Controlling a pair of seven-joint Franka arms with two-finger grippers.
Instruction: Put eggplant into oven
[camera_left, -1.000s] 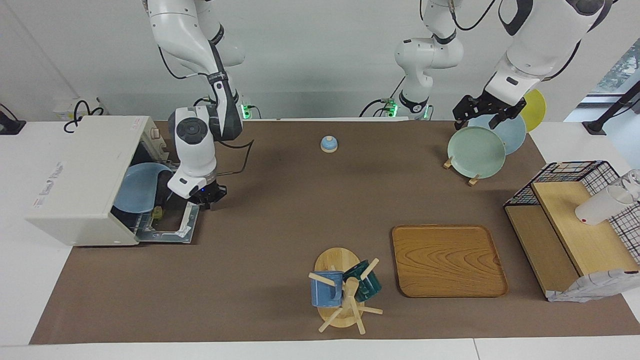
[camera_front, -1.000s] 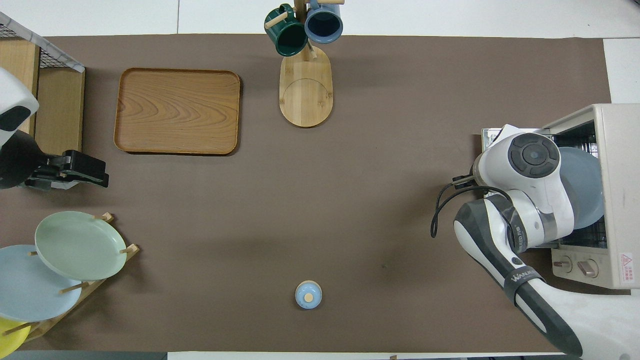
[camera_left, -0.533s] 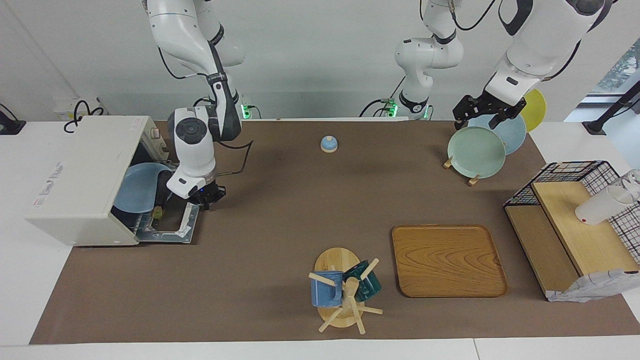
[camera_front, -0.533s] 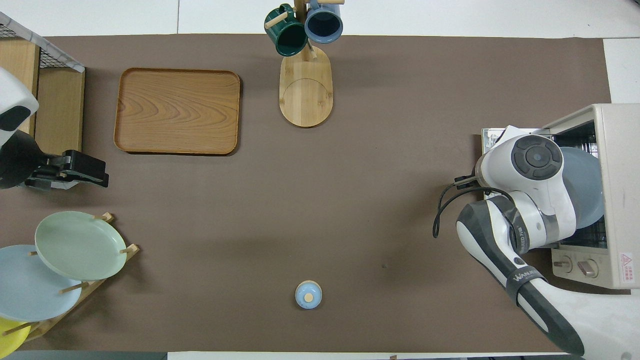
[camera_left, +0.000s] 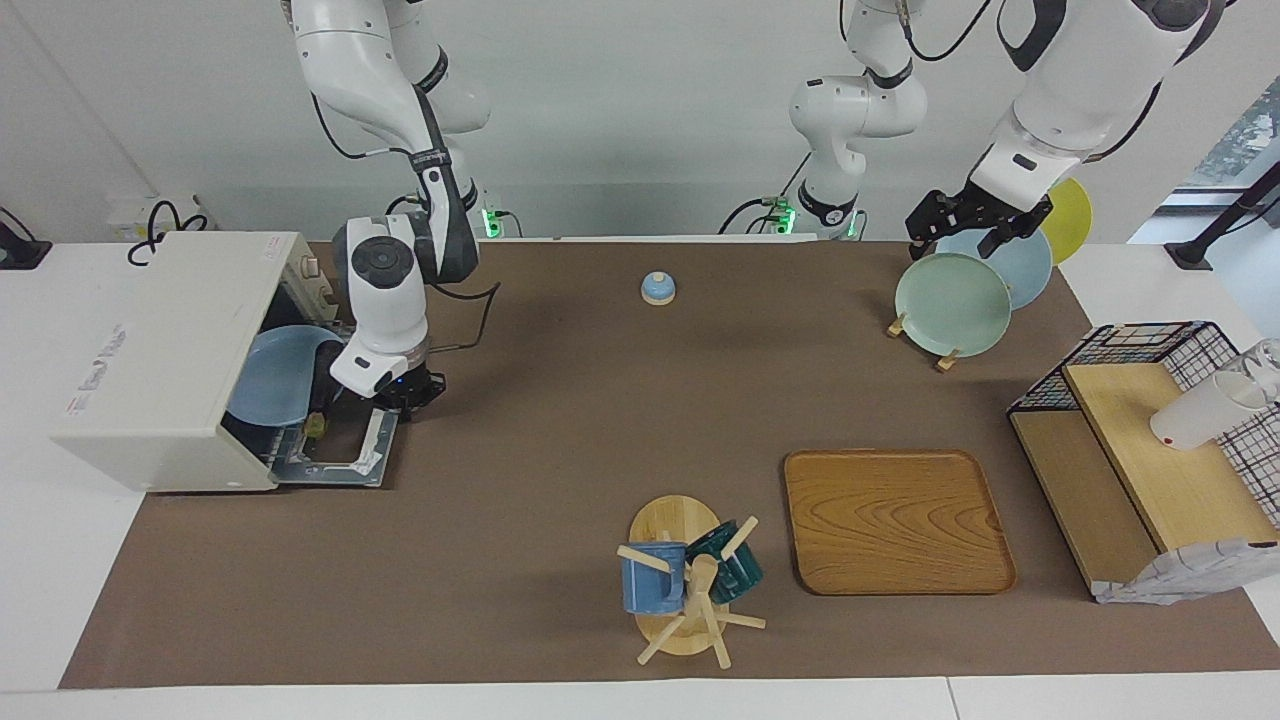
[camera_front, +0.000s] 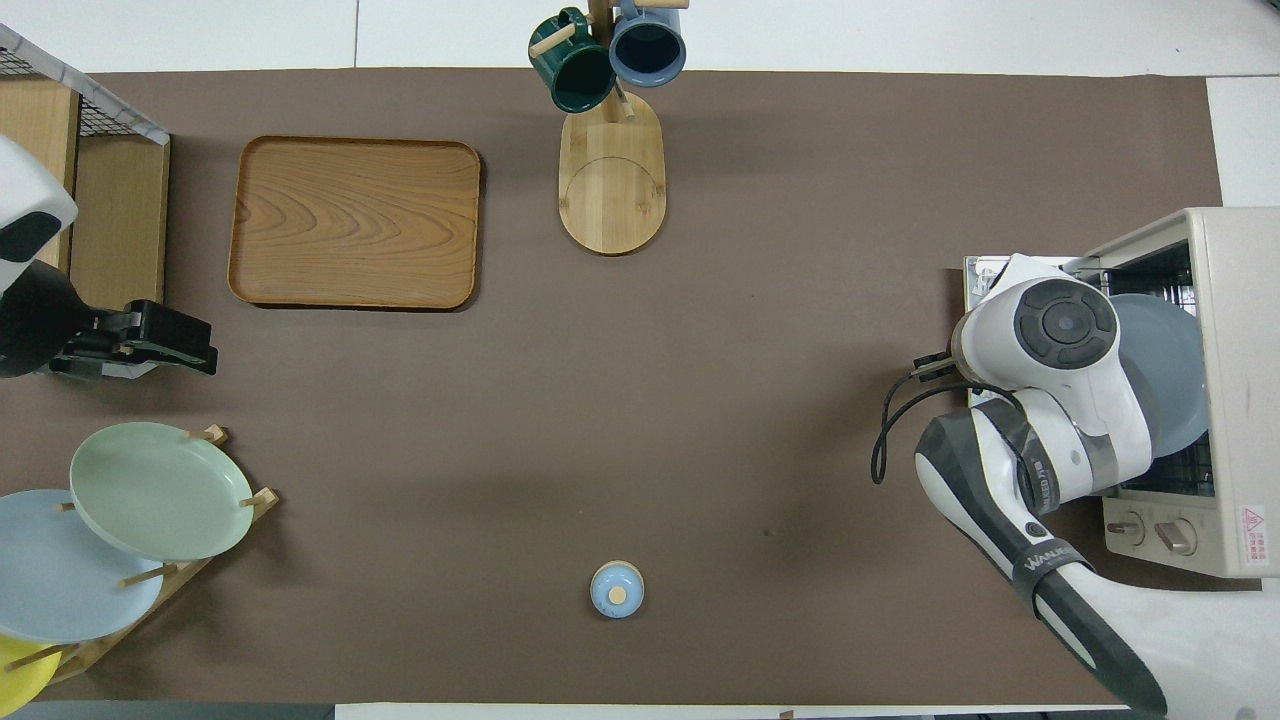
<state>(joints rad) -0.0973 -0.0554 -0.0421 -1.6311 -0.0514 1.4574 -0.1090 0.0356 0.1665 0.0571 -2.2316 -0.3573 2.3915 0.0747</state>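
Basically we've got the eggplant (camera_left: 322, 398) inside the oven (camera_left: 160, 360); right gripper (camera_left: 408, 393) pinched empty, left gripper (camera_left: 975, 228) spread, door left.

Arms: glossy white shells, dark grey joint bands
Right arm (camera_front: 1060, 400): round grey cap, looping black cable
Bases: green lights glowed
Grippers: black

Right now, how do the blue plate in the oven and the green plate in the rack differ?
The blue plate lies on the wire shelf inside the open oven, partly hidden by its casing; the green plate stands tilted on edge in the wooden rack, fully in view. The blue plate has the eggplant on it by the oven mouth; the green plate holds nothing. The shut right gripper hangs beside the blue plate; the open left gripper is high up beside the green one. Both are round and plain.
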